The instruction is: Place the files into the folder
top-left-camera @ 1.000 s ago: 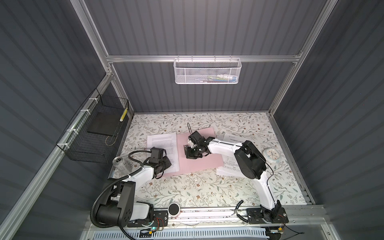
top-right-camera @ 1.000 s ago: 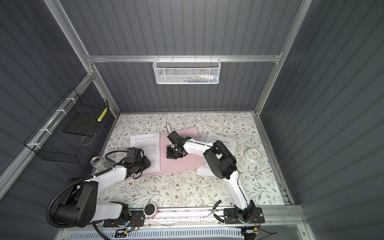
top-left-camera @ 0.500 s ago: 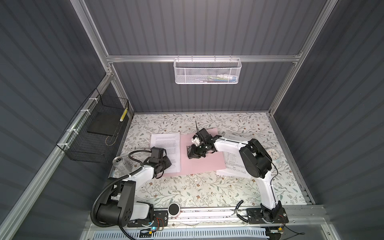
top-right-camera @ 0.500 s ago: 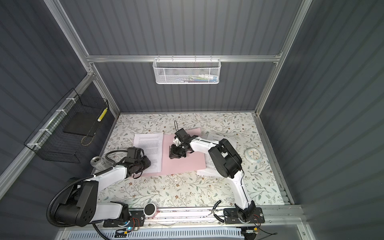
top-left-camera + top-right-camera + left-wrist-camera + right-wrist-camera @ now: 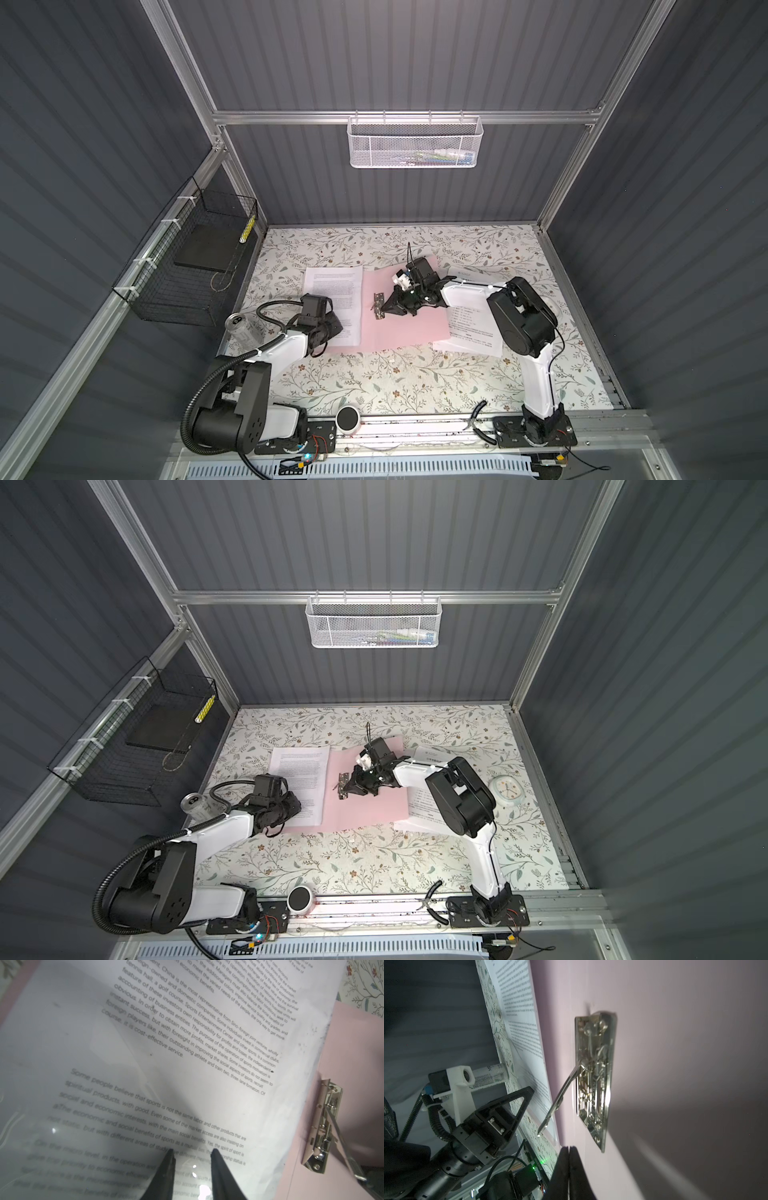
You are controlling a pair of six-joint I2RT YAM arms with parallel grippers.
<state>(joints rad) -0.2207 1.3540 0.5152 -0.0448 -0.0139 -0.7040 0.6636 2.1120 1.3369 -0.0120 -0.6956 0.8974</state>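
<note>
The pink folder [image 5: 399, 332] [image 5: 365, 812] lies open on the table in both top views. A printed white sheet of the files [image 5: 336, 286] [image 5: 187, 1043] covers its left half. More sheets [image 5: 469, 332] lie beside its right edge, partly under my right arm. The silver clip [image 5: 378, 305] [image 5: 596, 1076] sits at the spine, its lever [image 5: 560, 1099] raised. My right gripper [image 5: 380, 311] [image 5: 569, 1148] is shut and empty, tips just beside the clip. My left gripper [image 5: 326, 332] [image 5: 192, 1150] rests over the left sheet's near end, jaws a little apart with nothing seen between them.
A drink can [image 5: 241, 330] stands near the left arm. A round clock [image 5: 508, 791] lies at the right. A black wire basket [image 5: 195, 266] hangs on the left wall, a white mesh basket [image 5: 415, 141] on the back rail. A black round puck [image 5: 348, 419] sits at the front.
My right wrist swung back and to the right while its tips stayed by the clip; its jaws parted briefly and shut again. The left sheet slid slightly right. The left arm stayed put.
</note>
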